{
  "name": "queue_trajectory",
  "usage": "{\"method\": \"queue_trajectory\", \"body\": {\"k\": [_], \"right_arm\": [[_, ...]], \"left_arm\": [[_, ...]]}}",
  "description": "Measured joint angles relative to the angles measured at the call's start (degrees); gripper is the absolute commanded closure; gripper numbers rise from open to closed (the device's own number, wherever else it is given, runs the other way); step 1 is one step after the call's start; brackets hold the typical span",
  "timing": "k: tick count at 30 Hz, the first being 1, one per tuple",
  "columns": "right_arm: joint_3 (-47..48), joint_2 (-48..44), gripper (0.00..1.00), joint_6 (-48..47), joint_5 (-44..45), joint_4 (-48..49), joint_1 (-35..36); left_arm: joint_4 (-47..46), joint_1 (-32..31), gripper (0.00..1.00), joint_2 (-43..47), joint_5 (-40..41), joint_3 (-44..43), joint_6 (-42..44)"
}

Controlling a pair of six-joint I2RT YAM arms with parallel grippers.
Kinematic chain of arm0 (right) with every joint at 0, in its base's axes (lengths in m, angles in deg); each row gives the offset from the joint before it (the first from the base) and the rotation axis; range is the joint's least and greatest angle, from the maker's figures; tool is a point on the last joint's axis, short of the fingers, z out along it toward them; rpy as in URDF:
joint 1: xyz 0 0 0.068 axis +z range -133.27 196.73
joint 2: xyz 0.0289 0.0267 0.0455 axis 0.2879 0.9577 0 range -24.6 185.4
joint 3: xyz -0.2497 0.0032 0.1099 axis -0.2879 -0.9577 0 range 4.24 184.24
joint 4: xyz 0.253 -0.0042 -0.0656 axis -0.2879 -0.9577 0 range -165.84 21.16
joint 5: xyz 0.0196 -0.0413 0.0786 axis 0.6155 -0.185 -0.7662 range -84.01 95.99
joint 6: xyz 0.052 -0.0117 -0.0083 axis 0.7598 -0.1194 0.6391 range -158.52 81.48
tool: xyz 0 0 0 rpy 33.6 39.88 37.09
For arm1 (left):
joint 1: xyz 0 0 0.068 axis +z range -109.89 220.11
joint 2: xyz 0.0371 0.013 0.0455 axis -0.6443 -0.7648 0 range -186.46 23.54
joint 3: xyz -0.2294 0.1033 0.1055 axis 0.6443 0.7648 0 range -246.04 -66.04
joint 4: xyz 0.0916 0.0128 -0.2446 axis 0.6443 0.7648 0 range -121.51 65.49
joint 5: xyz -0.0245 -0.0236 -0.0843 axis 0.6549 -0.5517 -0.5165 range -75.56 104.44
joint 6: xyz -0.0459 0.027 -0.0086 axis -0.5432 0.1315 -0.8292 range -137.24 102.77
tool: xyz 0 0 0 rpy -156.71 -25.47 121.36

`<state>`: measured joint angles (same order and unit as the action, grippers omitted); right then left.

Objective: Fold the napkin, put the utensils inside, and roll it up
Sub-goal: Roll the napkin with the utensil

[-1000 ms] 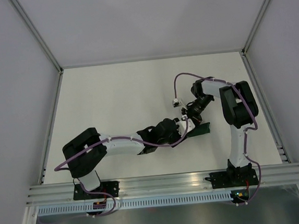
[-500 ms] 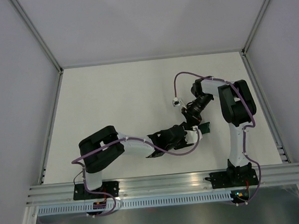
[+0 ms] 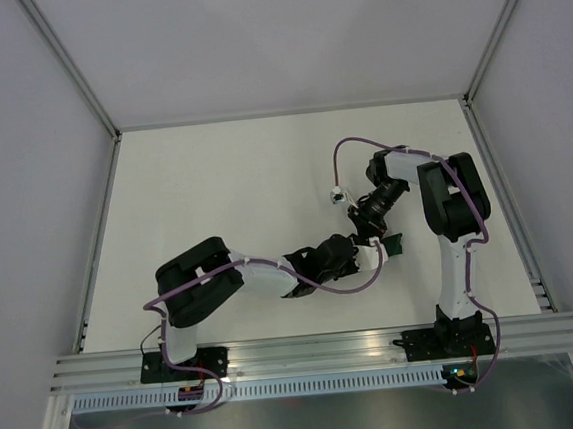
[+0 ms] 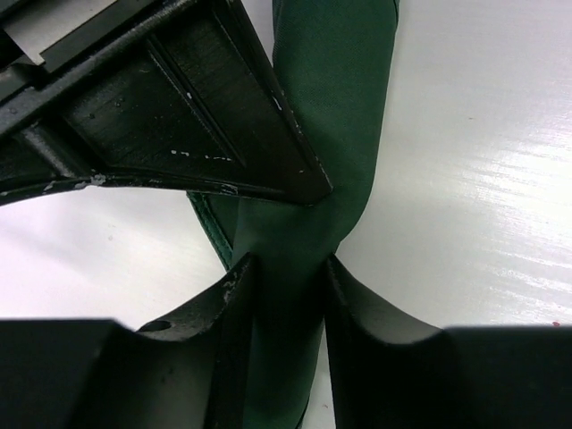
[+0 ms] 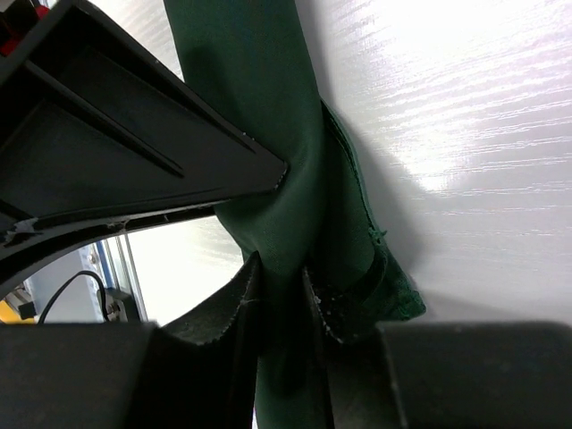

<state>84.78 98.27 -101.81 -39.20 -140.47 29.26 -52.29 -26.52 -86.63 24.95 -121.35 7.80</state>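
Top view: the left arm reaches from its base at lower left to right of centre, where the left gripper [image 3: 367,258] meets the right gripper [image 3: 372,229] over the white table [image 3: 224,190]. The napkin [image 3: 394,244] shows only as a small dark green patch just right of both grippers. One second ago a longer strip lay there, and the left arm's shoulder stood further left. Left wrist view: the cloth, bunched into a narrow band running top to bottom, is pinched between the left fingers [image 4: 228,304]. The other gripper's dark fingertip touches it from upper left. Right wrist view: the right fingers [image 5: 234,304] likewise clamp the bunched band at lower centre.
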Motion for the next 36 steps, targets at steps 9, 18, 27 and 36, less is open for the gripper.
{"method": "queue_trajectory", "body": {"k": [9,18,27,36], "right_arm": [[0.55,0.0,0.47,0.76,-0.15,-1.4,-0.02],[1.01,-2.58,0.35,4.37,0.63,1.92,-1.33],[1.31,-9.05,0.33,10.43,1.05,10.47,-6.27],[-1.84,-19.93,0.34,15.63,-2.45,18.16,-12.83]], "left_arm": [[4.42,2.58,0.67,-0.09,-6.38,-2.45,-0.11],[8.72,4.52,0.67,-0.59,-12.09,-5.14,-0.9],[12.2,7.32,0.67,-0.98,-18.58,-7.39,-3.43],[20.22,11.8,0.67,-3.56,-28.83,-13.64,-7.04]]}}
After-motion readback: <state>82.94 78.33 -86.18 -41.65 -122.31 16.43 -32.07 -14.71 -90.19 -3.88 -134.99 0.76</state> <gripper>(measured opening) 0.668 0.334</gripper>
